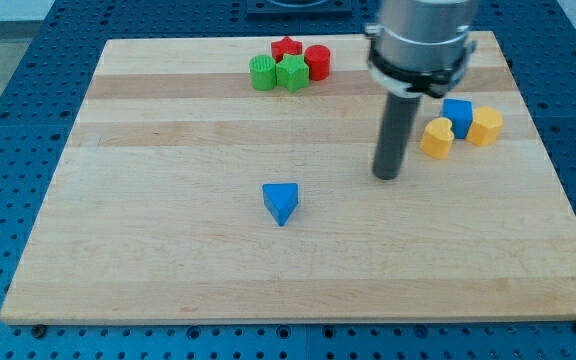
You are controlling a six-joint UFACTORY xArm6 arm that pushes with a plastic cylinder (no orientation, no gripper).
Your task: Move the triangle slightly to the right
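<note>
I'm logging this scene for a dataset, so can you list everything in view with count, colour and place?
blue triangle: one, blue, board centre, alone.
green blocks: two, green cylinder and green star-like block, side by side near the view's top.
red blocks: two, red star-like block and red cylinder, in the same cluster as the green ones.
blue cube: one, blue, at the view's right.
yellow blocks: two, yellow rounded block and yellow angular block, flanking the blue cube.
wooden board: one, light wood, on a blue perforated table.
my tip: one, dark rod, right of the blue triangle, apart from it.
</note>
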